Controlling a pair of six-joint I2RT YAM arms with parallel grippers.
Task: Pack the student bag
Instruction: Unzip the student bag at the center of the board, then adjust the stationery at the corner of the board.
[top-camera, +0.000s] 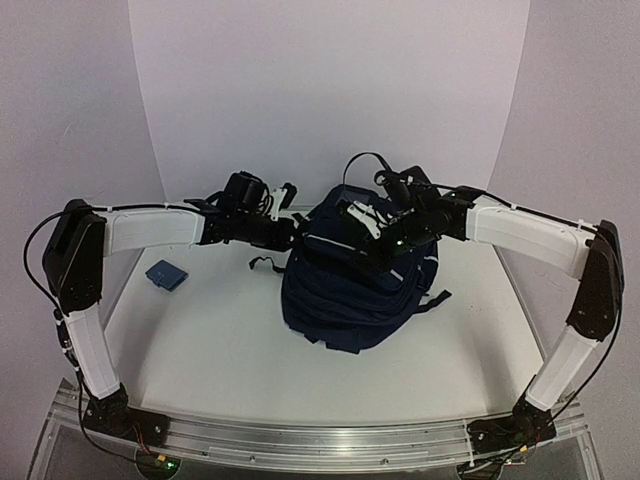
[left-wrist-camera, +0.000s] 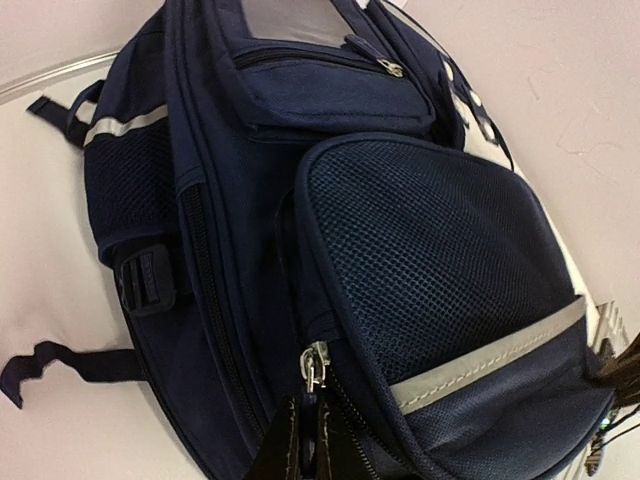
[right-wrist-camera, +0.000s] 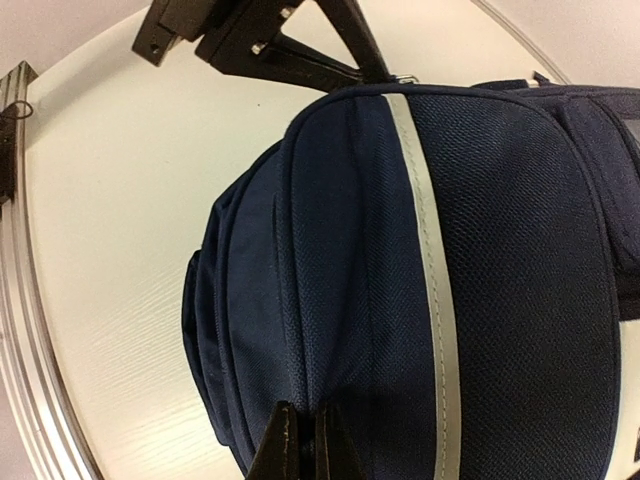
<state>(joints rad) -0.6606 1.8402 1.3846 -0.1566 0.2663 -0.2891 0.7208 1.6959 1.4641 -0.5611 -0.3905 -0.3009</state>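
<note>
A white table (top-camera: 200, 340) under pale walls lay below the top camera. The student bag (top-camera: 350, 300) slumped at its centre, with a small blue object (top-camera: 167, 274) well apart at nine o'clock. My left gripper (top-camera: 290, 228) met the bag's ten o'clock edge and my right gripper (top-camera: 360, 222) its top.

From my left wrist, my fingers (left-wrist-camera: 285, 450) were pressed together at a metal zip pull (left-wrist-camera: 315, 368). I could not tell whether they pinched it.

From my right wrist, my fingers (right-wrist-camera: 280, 450) sat closed against navy fabric at six o'clock.
</note>
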